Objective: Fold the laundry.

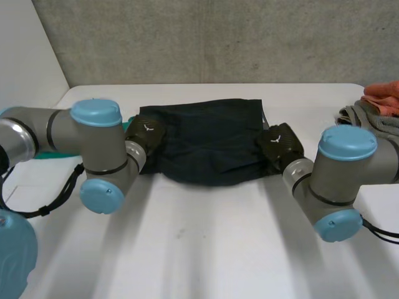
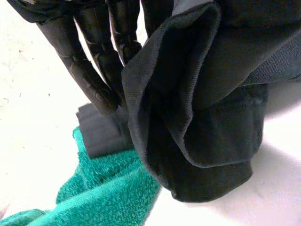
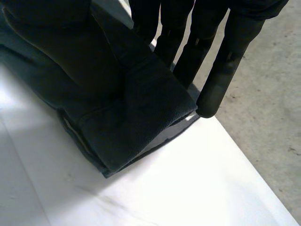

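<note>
At the left of the frame, behind my left arm, a green terry towel (image 1: 43, 154) is lying on the white table (image 1: 206, 243). My left hand (image 1: 146, 132) is pinching the left edge of the dark navy garment (image 1: 206, 140) between straight fingers (image 2: 89, 80) and thumb, holding a fold up. The garment is stretched between my hands at frame centre. My right hand (image 1: 280, 144) is clamping its right corner, fingers (image 3: 225, 70) behind the cloth. At upper right, a grey cloth heap (image 1: 365, 117) and an orange cloth (image 1: 383, 93) are sitting.
</note>
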Controlling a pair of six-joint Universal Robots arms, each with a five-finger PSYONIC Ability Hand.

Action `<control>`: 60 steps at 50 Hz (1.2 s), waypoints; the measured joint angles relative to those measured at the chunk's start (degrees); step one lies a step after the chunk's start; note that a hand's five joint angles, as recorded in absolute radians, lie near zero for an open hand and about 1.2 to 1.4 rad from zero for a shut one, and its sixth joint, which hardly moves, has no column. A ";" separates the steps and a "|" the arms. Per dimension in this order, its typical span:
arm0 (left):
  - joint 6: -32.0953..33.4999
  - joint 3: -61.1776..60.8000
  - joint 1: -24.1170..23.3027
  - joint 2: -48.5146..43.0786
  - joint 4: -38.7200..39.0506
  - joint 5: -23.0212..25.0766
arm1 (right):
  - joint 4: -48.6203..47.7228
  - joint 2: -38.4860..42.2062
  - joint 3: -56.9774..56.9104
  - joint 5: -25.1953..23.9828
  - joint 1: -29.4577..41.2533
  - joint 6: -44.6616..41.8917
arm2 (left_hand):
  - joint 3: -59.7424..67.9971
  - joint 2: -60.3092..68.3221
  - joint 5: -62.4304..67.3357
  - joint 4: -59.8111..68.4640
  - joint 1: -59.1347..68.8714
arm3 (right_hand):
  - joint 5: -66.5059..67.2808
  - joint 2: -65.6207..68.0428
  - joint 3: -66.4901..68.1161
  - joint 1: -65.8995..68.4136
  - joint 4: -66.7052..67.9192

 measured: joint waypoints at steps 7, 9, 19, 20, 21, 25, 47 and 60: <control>-1.71 -6.08 -0.65 9.27 -5.68 2.13 | 9.78 -8.27 2.32 -2.73 -1.96 0.43 | 0.00 0.00 0.00 0.02 0.00 | 0.55 0.00 0.00 1.16 0.02; -1.81 -10.01 -0.76 13.99 -8.87 3.86 | 17.09 -11.53 2.69 -5.00 -3.21 -1.13 | 0.01 0.00 0.00 0.03 0.00 | 0.62 0.00 0.00 1.16 0.02; 2.65 -26.18 -1.88 28.26 -28.83 10.41 | 59.40 -20.45 2.33 -12.58 -9.82 -22.51 | 0.00 0.00 0.00 0.04 0.00 | 0.70 0.00 0.31 1.15 0.07; 3.28 -26.85 -2.12 28.41 -30.90 10.83 | 62.50 -20.59 2.27 -12.77 -10.23 -24.65 | 0.00 0.00 0.00 0.04 0.00 | 0.70 0.00 0.32 1.16 0.08; 3.74 -27.15 -2.32 28.35 -32.29 11.08 | 63.55 -20.61 2.24 -12.83 -10.36 -25.39 | 0.00 0.00 0.00 0.05 0.00 | 0.70 0.00 0.32 1.16 0.08; 4.74 -25.73 -2.76 26.83 -35.16 11.36 | 67.83 -19.75 1.55 -12.98 -10.55 -27.78 | 0.00 0.00 0.00 0.05 0.00 | 0.70 0.00 0.32 1.16 0.08; 0.86 15.00 3.18 12.91 -4.04 2.74 | 8.08 -11.18 -15.41 1.43 -5.36 5.01 | 0.25 0.56 0.66 0.13 0.85 | 0.70 0.00 1.29 1.16 0.24; -13.39 21.86 4.55 20.16 11.88 7.22 | -14.89 -16.49 -23.31 7.04 -2.66 12.33 | 0.29 0.60 1.76 0.26 1.26 | 1.32 0.00 1.33 1.65 0.26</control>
